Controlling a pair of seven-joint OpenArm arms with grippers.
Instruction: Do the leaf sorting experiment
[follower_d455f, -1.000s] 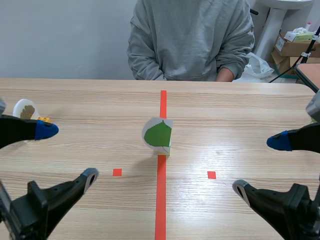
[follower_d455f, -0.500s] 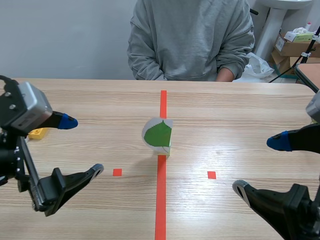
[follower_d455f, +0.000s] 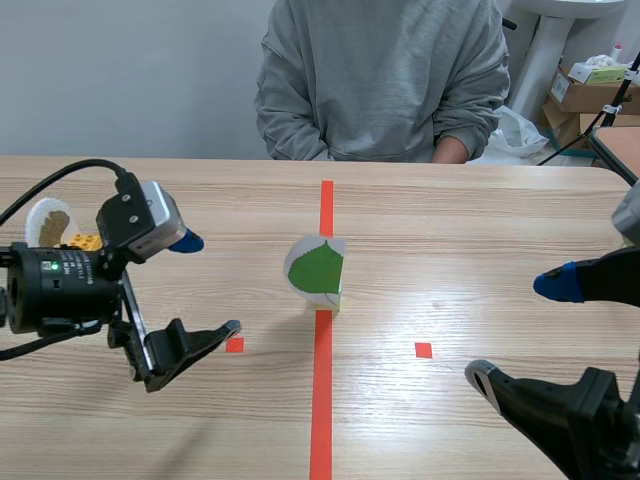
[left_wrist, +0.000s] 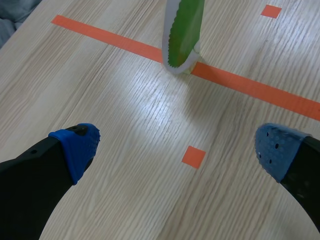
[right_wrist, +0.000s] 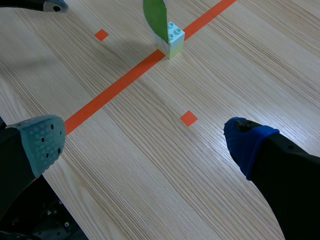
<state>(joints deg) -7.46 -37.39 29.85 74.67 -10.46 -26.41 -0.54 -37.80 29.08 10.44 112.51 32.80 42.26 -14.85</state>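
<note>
- A white leaf card with a green leaf printed on it stood upright on a small pale block. The block sat on the long orange-red tape line near the middle of the wooden counter.
- The left arm reached in over the counter from its side. Its jaws were released, spread wide with nothing between them.
- From the left wrist, the leaf card lay ahead of those jaws, roughly in line with the gap between the two blue pads. It was apart from both pads and touched neither.
- A small tape square lay on the counter between the left jaws and the card.
- The right arm was raised higher at its own side, and its jaws were likewise released and held nothing.
- From the right wrist, the card and block stood well ahead of the right jaws, across the tape line and far from either pad. One fingertip of the left arm showed beyond them.
- Behind the left arm, a second white card with a brownish leaf stood by a yellow block, partly hidden.
- A person in a grey sweatshirt sat across the counter.
</note>
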